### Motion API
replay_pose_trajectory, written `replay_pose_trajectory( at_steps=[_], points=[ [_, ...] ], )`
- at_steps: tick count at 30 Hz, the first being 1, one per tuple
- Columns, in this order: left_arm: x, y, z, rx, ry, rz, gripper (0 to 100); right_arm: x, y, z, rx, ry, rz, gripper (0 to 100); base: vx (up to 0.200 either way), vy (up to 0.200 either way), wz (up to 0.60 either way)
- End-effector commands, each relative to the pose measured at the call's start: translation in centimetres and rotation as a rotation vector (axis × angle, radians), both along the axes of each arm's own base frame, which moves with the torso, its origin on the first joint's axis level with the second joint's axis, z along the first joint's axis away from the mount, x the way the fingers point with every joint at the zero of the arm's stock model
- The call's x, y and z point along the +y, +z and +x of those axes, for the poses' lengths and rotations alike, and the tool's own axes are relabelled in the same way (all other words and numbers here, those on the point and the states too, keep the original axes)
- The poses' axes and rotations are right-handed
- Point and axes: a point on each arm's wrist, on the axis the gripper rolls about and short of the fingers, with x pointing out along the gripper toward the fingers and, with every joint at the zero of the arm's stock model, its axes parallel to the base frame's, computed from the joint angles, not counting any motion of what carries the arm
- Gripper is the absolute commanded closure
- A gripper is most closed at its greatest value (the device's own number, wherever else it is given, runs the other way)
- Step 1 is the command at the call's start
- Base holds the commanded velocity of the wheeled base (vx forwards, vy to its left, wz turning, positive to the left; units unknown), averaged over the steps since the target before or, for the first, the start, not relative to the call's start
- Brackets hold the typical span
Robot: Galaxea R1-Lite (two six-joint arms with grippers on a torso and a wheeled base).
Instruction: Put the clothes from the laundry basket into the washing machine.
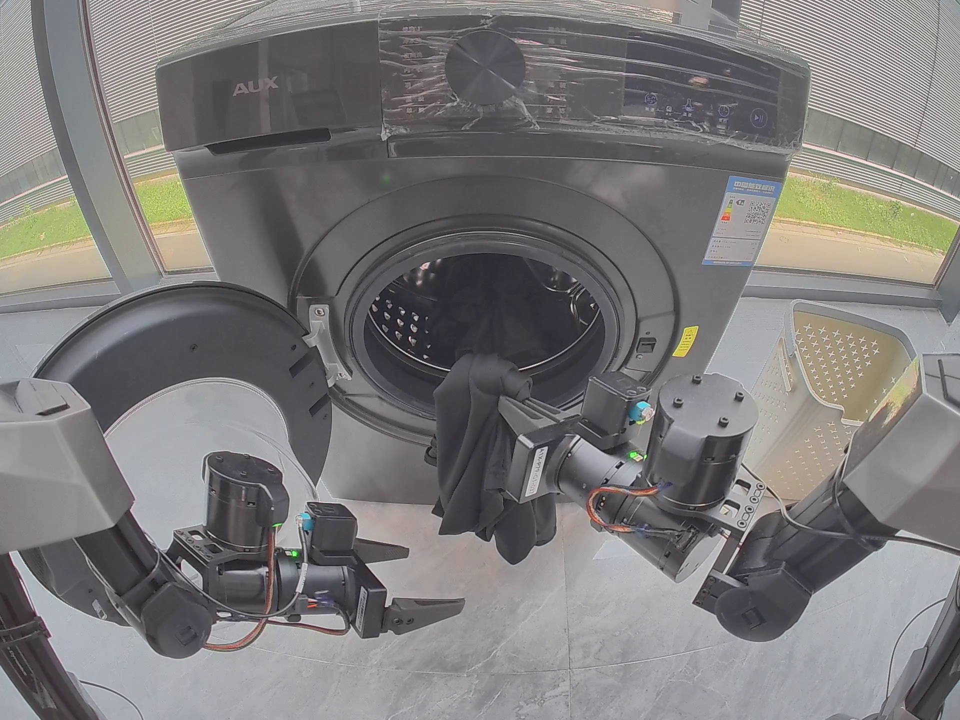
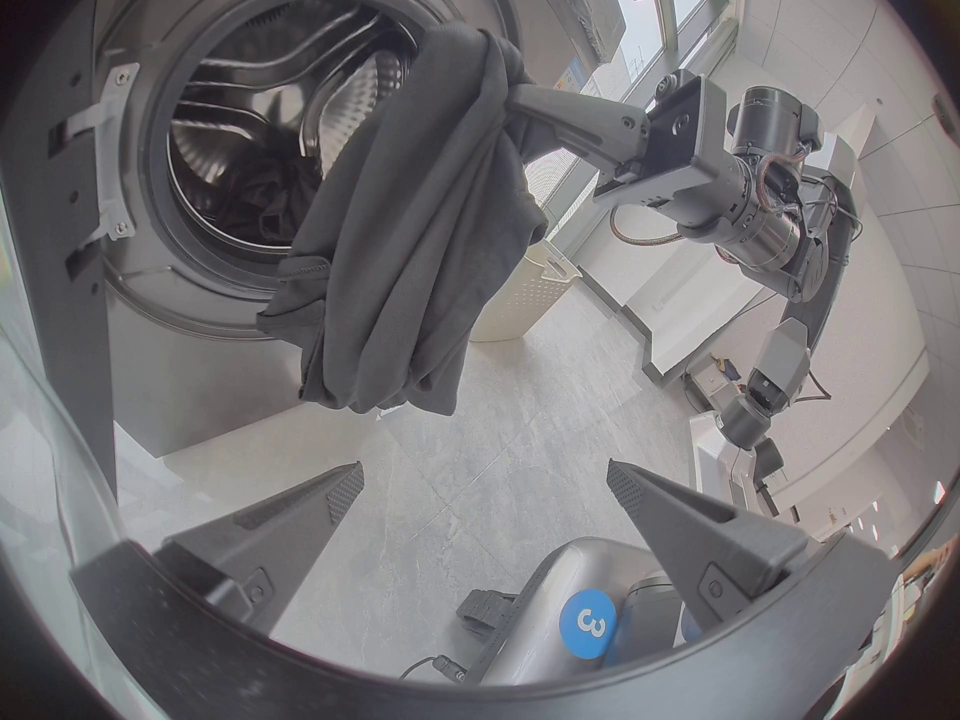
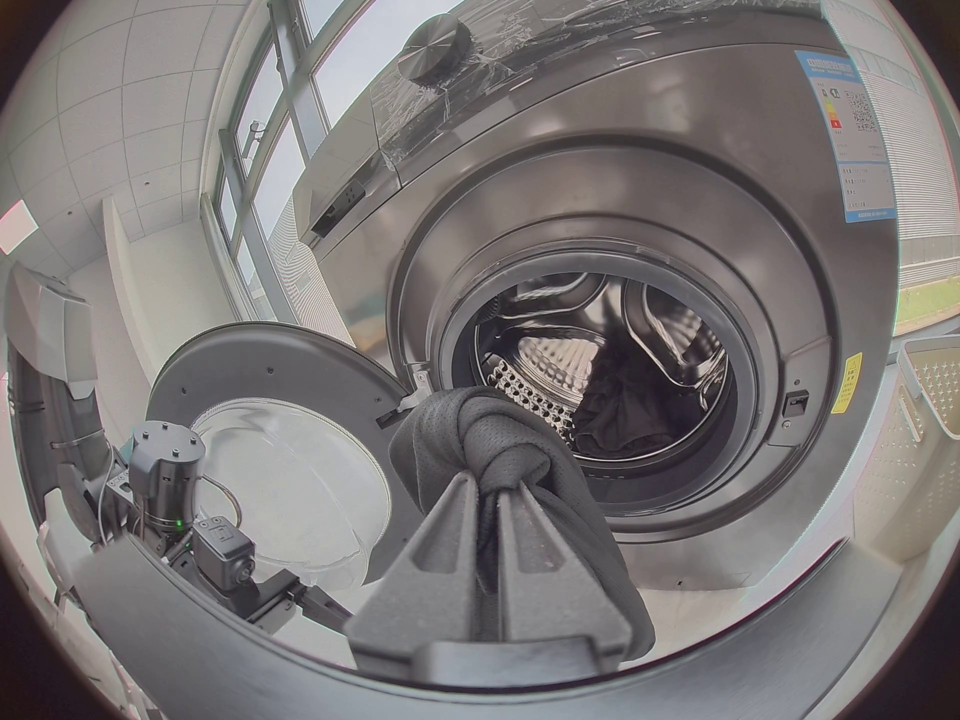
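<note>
Dark grey cloth garment [image 1: 475, 452]: bunched, hanging before drum mouth. Dark grey front-loading washing machine [image 1: 300, 212]: round door [image 1: 180, 352] open leftward, dark clothing [image 3: 625, 412] inside drum. Cream perforated plastic laundry basket [image 1: 835, 372]: right of machine.

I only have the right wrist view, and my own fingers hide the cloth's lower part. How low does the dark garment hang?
Observer: In the head view the dark garment, held by the right gripper, hangs past the lower rim of the washing machine opening.
Operator: Touching the floor?
Observer: No. The left wrist view shows its lowest fold clear of the floor.
Operator: And the left gripper?
Observer: The left gripper is open, low, left of the garment.
</note>
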Motion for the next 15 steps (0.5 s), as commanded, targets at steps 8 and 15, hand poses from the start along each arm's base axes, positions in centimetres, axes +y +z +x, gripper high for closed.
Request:
replay_pose_trajectory(
  at_steps=[8, 15],
  points=[
    [-1.4, -1.9, 2.2, -0.001, -0.014, -0.017, 0, 0.1, 0.0, -0.1, -0.001, -0.002, 0.001, 100, 0.000, 0.000, 0.00],
    [-2.5, -3.5, 4.0, -0.044, -0.004, -0.048, 0, 0.1, 0.0, -0.1, -0.001, -0.001, -0.001, 100, 0.000, 0.000, 0.00]
  ],
)
